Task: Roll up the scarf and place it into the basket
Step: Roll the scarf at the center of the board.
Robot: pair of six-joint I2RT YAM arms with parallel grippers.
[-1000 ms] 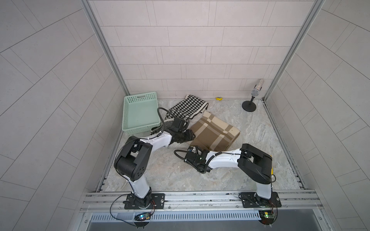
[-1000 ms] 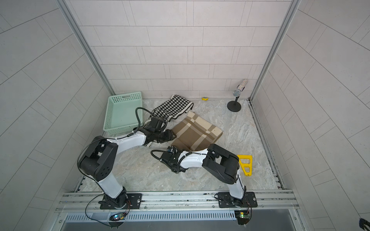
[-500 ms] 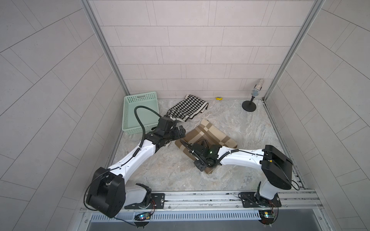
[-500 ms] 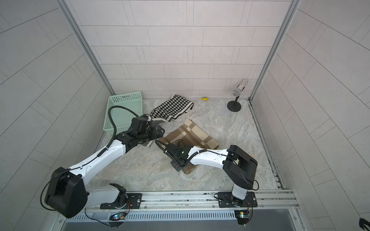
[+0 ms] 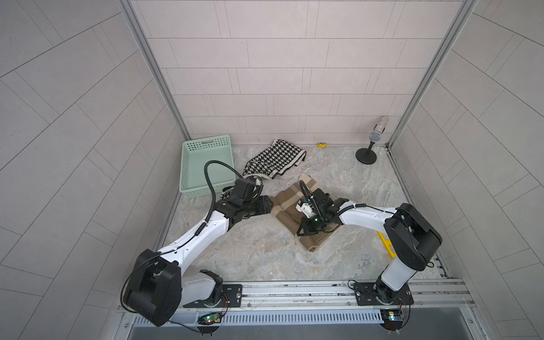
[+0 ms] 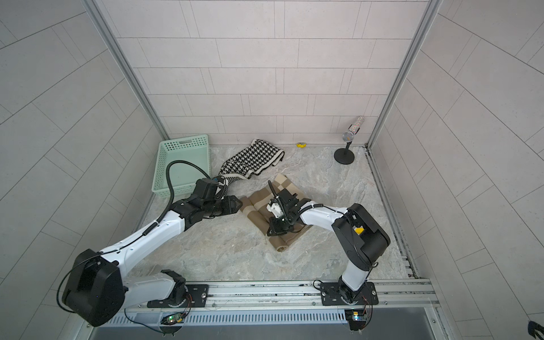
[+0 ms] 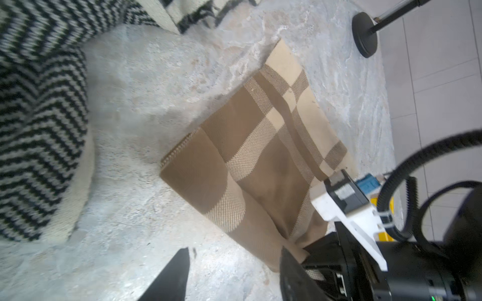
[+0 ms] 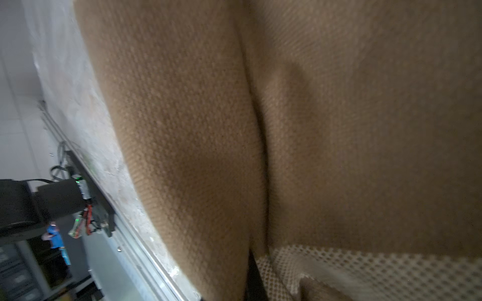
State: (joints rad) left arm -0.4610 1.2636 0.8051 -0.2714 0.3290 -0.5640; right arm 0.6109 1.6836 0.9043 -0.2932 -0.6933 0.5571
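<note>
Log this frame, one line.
left gripper: open, beside tan scarf | right gripper: shut on tan scarf | tan scarf: partly rolled | basket: empty

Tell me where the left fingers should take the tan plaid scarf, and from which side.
Probably the rolled edge of the tan plaid scarf, at its end nearest the left fingers, coming from the basket side and straddling the roll. It is a raised ridge there, and the right fingers sit on the other end.
</note>
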